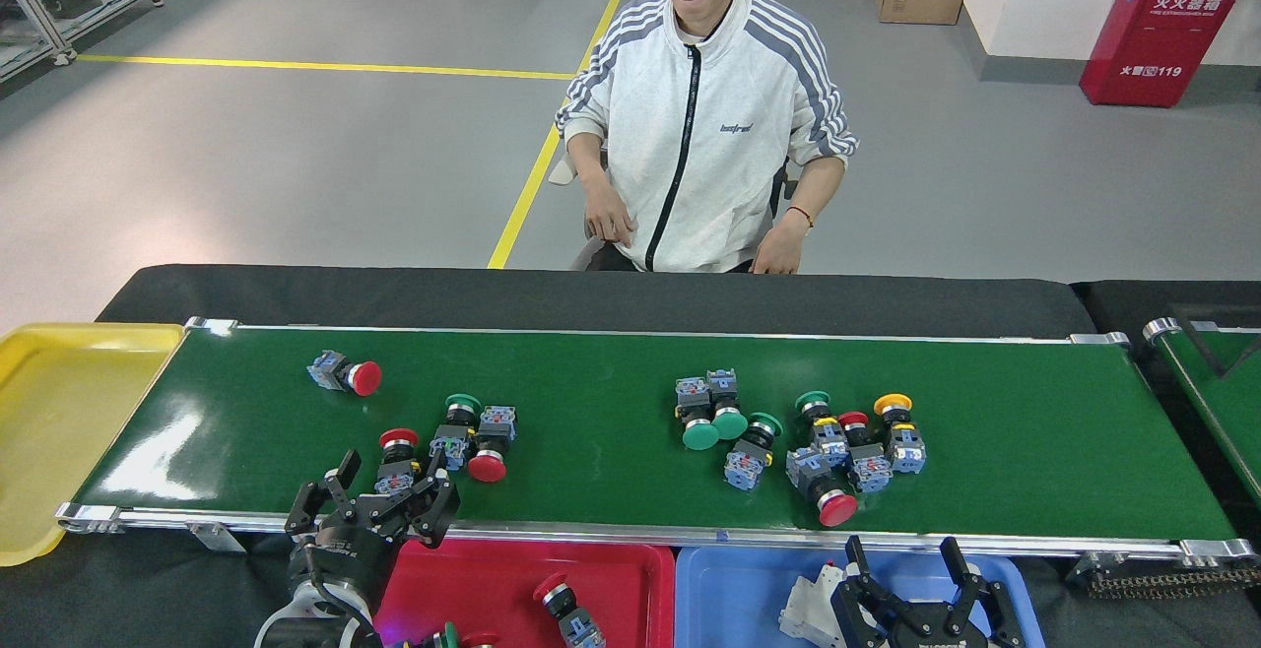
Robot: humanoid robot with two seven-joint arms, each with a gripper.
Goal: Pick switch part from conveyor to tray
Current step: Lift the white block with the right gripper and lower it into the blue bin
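Glossy conveyor (611,421); left tool (379,502) gapes wide by red-capped switch part (396,463): light, rigid; grip its blocky body.

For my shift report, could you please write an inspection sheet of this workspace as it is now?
Surface: green conveyor, glossy, on black table.
Job's things: switch parts in two groups, left and right; one alone; red tray, blue tray, yellow tray.
Clutter: white part in the blue tray.
Grippers: left gripper open over the belt's near edge; right gripper open over the blue tray.
Cables: black one looped at the left gripper's wrist.
Surroundings: seated person, red cabinet.
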